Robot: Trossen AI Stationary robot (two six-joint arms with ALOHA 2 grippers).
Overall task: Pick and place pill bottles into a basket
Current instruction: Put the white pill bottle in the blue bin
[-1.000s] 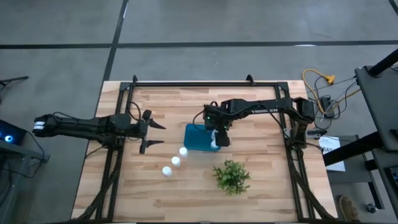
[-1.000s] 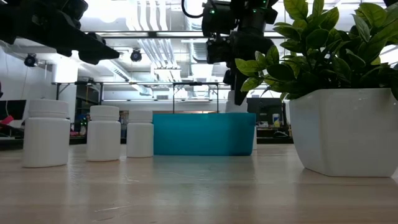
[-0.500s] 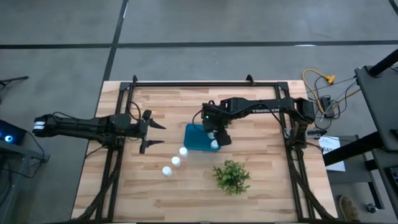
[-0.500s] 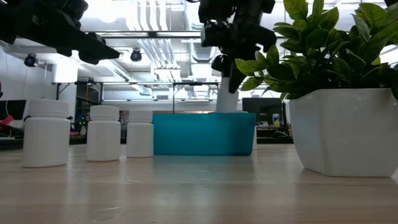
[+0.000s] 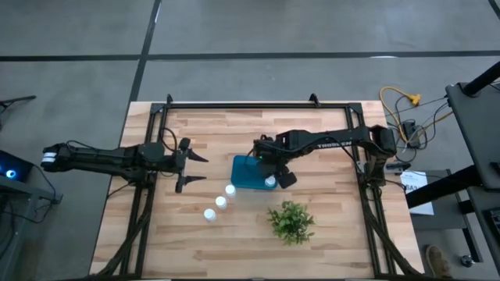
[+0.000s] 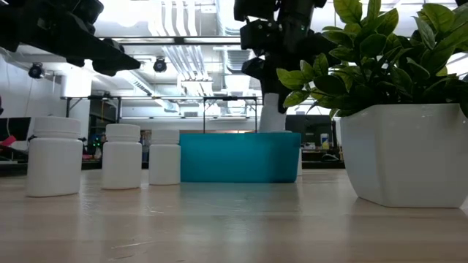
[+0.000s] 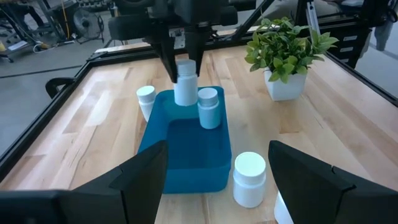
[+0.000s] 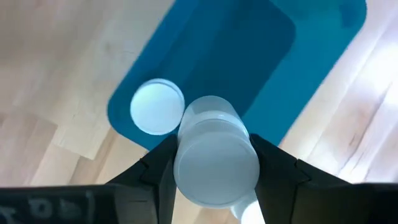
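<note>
The held pill bottle [image 8: 214,158] is clamped upright between the fingers [image 8: 158,171] of the right pincer [image 7: 185,53], hanging over the end of the basket [image 7: 186,146] that lies away from the left arm, its base apparently at about rim height or just inside; exactly how low it sits can't be made out. Right beside it, just under the pincer, another bottle [image 7: 208,107] stands upright inside the basket already. Outside, three more bottles [image 5: 220,202] stand in a loose row on the counter [image 5: 336,234], running away from the basket's near corner, and the left wrist view catches one more bottle [image 7: 146,99] standing just past the basket's far side. The small plant [image 5: 291,222] sits near the pincer, on the counter beyond the basket. The danger now, as I judge it: the held bottle is very close to its neighbour, so a release from height, or fingers opening off-centre, could knock that one over or let this one topple against the rim. The right arm reaches in from its side of the counter, wrist bent down so the pincer points almost straight at the basket. The left pincer [image 5: 191,171] hangs with jaws spread wide and nothing in them, well back from the basket.
</note>
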